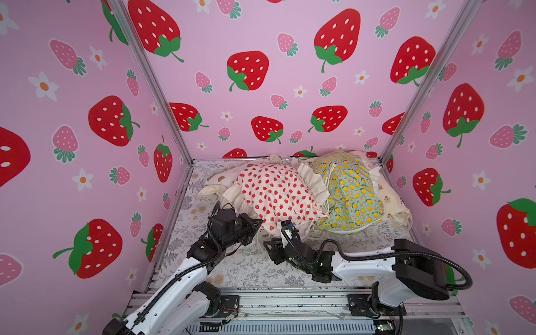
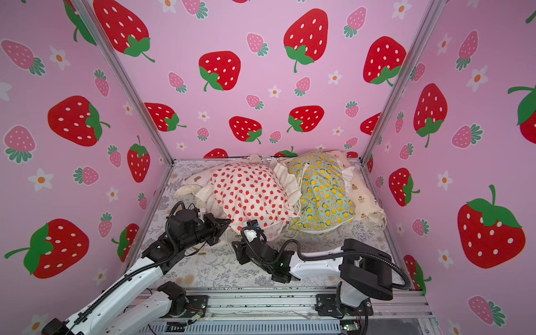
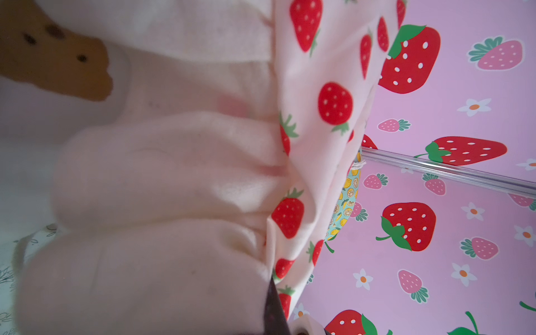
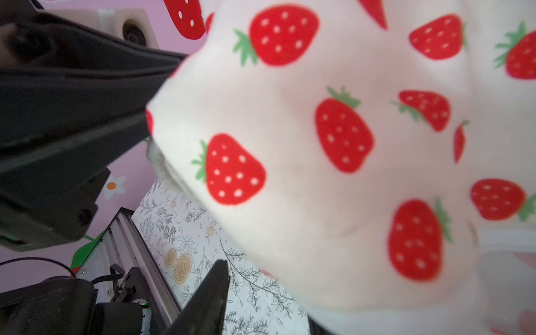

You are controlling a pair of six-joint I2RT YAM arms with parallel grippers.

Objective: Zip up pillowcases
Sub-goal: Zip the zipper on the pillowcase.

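The pillowcases lie piled at the back of the sheet. In front is the white one with red strawberries [image 1: 275,194] [image 2: 249,194]. The mint lemon one [image 1: 348,191] [image 2: 322,194] is at its right. A cream case with small bears [image 1: 388,200] lies under that. A bear-head case [image 1: 220,178] lies behind at the left. My left gripper [image 1: 258,224] [image 3: 275,313] is shut on the strawberry case's near edge [image 3: 333,104], beside its cream ruffle. My right gripper [image 1: 269,246] [image 4: 261,307] sits low under the same case [image 4: 333,145], its jaws apart over the sheet. A blurred grey strip [image 4: 162,165] runs along the case's edge.
The grey fern-print sheet [image 1: 246,269] covers the floor. Pink strawberry walls close in the left, back and right. A metal rail [image 1: 290,301] runs along the front with both arm bases on it. The left arm's black wrist [image 4: 72,101] hangs close to my right gripper.
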